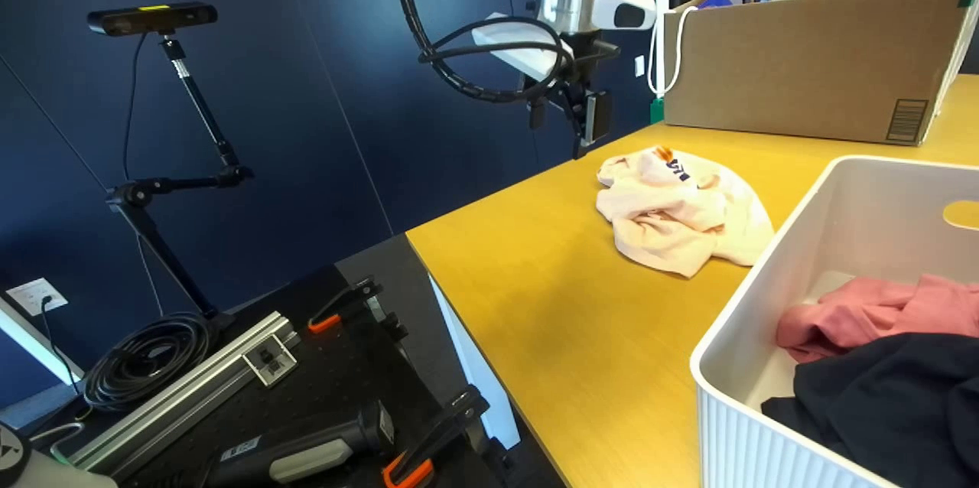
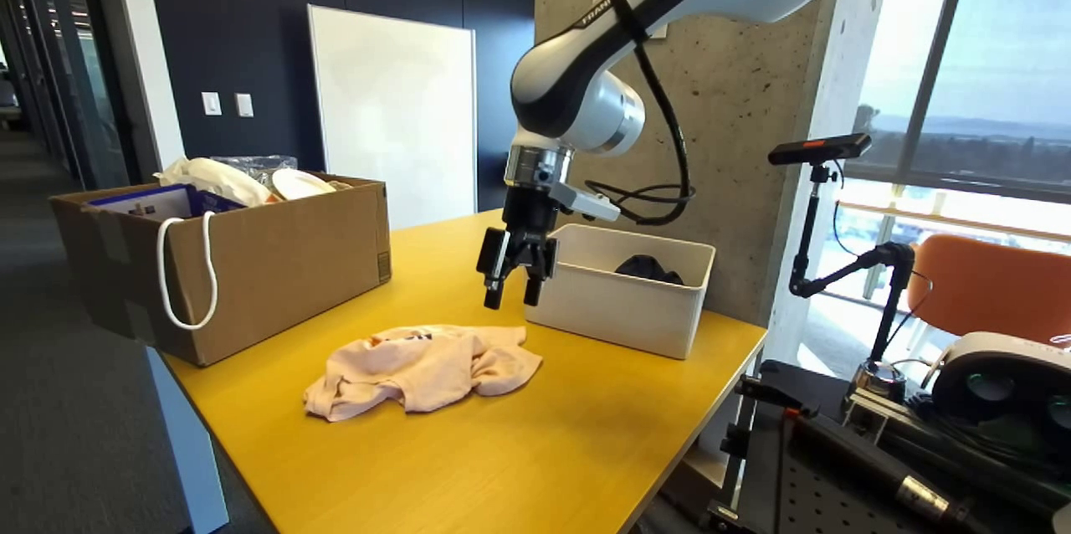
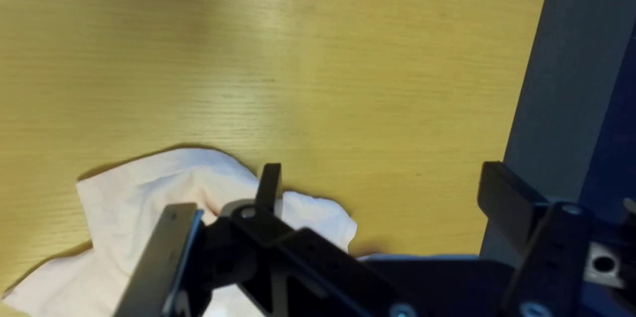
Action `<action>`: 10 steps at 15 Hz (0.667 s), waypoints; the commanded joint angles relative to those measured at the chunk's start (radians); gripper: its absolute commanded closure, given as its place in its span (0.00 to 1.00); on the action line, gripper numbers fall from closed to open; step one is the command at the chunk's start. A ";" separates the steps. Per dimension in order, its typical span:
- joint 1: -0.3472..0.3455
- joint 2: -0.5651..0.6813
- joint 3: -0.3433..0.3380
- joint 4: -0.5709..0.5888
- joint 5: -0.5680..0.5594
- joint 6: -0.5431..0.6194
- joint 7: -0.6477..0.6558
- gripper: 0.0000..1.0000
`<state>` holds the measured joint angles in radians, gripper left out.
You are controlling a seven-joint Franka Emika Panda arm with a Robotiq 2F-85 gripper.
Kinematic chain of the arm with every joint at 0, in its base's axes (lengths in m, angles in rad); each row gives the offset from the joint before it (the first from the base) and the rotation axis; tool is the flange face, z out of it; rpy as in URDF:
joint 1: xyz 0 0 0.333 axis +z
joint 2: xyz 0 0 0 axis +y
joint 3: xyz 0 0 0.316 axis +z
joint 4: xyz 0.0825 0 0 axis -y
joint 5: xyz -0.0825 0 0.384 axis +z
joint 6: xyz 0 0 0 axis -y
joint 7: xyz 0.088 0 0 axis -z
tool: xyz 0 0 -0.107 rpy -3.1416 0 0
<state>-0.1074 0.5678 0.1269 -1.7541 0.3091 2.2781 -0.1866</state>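
The cloth (image 1: pixel 681 209) lies crumpled on the surface (image 1: pixel 528 312); in an exterior view, the jaws hang released and spread apart toward its ten o'clock, the box (image 1: pixel 803 71) stands at one, the bin (image 1: pixel 795 258) at four, pink fabric (image 1: pixel 879 312) and black fabric (image 1: pixel 895 404) inside

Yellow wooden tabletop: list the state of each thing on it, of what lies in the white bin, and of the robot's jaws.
Pale peach printed cloth, crumpled, spread loosely
White rectangular plastic bin, upright, open-topped, with cloths inside
Pink cloth, crumpled, inside the bin
Dark navy or black cloth, bunched, inside the bin
Brown cardboard box, open, filled above its rim
Black robot jaws, open, holding nothing, raised
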 commanded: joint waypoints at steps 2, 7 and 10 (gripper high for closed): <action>0.013 -0.079 -0.018 -0.154 -0.001 0.062 0.005 0.00; 0.010 -0.028 -0.001 -0.186 -0.029 0.097 -0.098 0.00; 0.013 0.012 0.015 -0.153 -0.060 0.056 -0.187 0.00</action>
<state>-0.0975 0.5507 0.1287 -1.9355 0.2894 2.3562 -0.3047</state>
